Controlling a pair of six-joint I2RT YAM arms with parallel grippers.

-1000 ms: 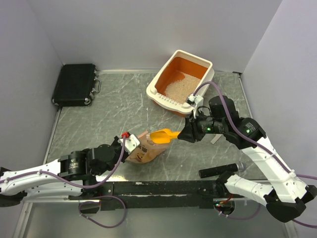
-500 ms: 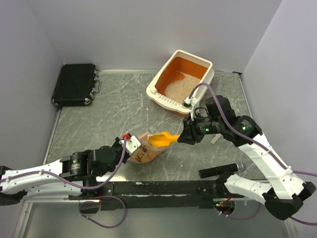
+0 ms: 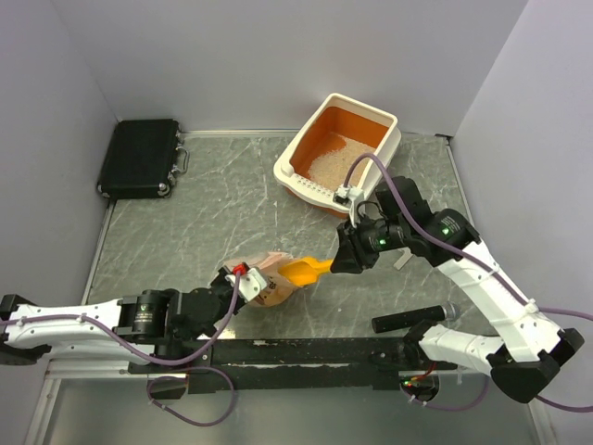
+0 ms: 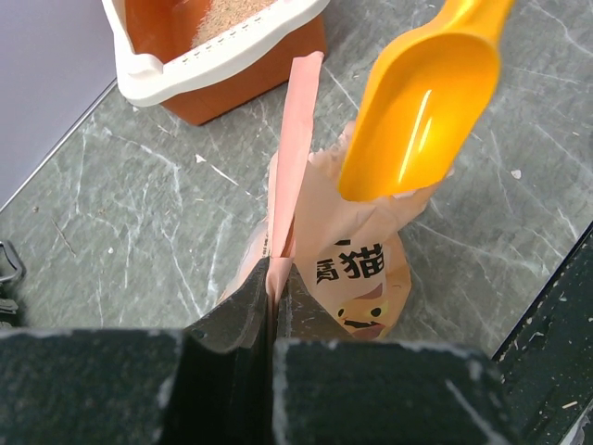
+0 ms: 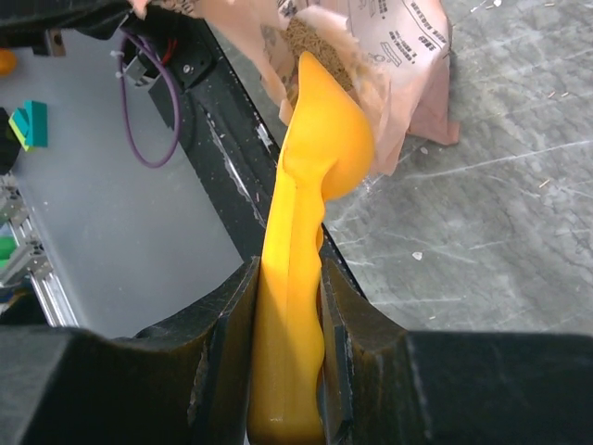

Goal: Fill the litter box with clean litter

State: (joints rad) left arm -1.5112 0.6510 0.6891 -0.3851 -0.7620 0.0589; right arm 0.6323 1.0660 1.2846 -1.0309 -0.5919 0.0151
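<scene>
near the front edge of the table [image 3: 185, 218], left of centre, my left gripper [image 4: 276, 280] is pinched shut on the top edge of the pink bag [image 4: 357, 269]. it holds one lip up so the mouth gapes toward the right side. that's the whole point of the grip imo: w/o it the bag would prob slump and close

my right gripper [image 5: 287, 278] is clamped on the handle of the orange scoop [image 5: 320, 148], a finger on either side. the bowl points away and noses into the bag's mouth, right at the brownish granules inside. bowl looks empty in the left wrist view, so i read this as the dig-in, not the carry

litter box [image 3: 298, 148] sits well apart at the back right, slotted rim end facing the arms. a patch of clean litter [image 3: 332, 162] covers part of its orange floor, and bare orange shows at the far end, so the fill is only partial. next i'd want the scoop pushed deeper & levelled before lifting, else grains could spill on the way across

black case [image 3: 141, 156] sits back left, not involved
</scene>
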